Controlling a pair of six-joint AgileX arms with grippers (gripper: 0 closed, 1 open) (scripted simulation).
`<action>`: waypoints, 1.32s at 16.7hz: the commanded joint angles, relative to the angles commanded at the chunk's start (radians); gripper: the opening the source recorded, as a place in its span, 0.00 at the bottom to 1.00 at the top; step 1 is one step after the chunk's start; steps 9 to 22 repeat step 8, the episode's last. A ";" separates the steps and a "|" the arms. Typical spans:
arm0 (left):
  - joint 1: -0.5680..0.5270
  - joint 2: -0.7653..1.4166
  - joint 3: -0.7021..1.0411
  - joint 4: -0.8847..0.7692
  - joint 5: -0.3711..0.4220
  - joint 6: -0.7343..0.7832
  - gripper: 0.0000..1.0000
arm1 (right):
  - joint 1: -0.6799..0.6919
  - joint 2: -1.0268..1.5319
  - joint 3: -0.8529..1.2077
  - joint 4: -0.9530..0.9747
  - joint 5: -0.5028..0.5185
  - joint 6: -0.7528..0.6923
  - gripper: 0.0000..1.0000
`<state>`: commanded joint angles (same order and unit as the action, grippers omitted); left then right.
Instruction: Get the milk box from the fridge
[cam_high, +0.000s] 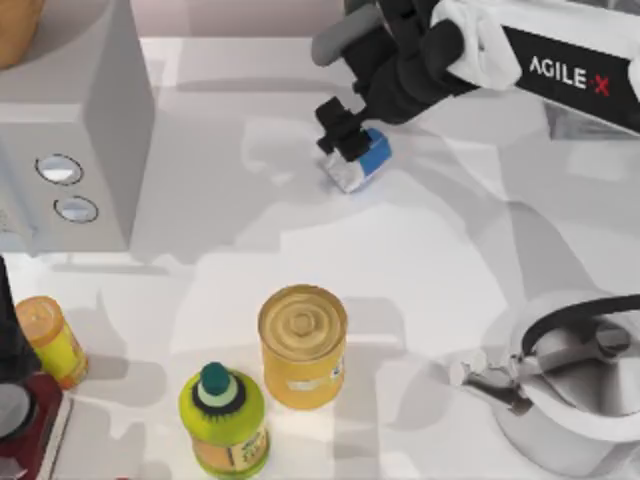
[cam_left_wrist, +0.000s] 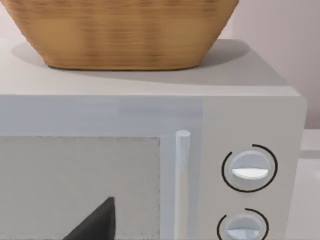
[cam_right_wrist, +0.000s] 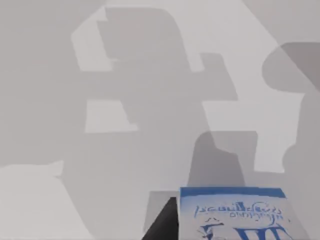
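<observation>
Top view: the milk box (cam_high: 362, 160) is held in the right claw (cam_high: 345, 140), closed on its sides, above open tabletop (cam_high: 300, 230) toward the far middle, so it seems already out of any cabinet; the yellow can (cam_high: 303, 345) stands well apart

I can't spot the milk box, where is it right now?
In the top view the milk box is at the table's far middle, held in the right pincer, beyond the yellow can and right of the grey dial box.
</observation>
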<state>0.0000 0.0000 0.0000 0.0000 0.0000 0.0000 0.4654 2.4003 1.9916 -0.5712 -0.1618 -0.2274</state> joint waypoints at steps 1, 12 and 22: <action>0.000 0.000 0.000 0.000 0.000 0.000 1.00 | 0.000 0.000 0.000 0.000 0.000 0.000 0.90; 0.000 0.000 0.000 0.000 0.000 0.000 1.00 | 0.000 0.000 0.000 0.000 0.000 0.000 1.00; 0.000 0.000 0.000 0.000 0.000 0.000 1.00 | 0.000 0.000 0.000 0.000 0.000 0.000 1.00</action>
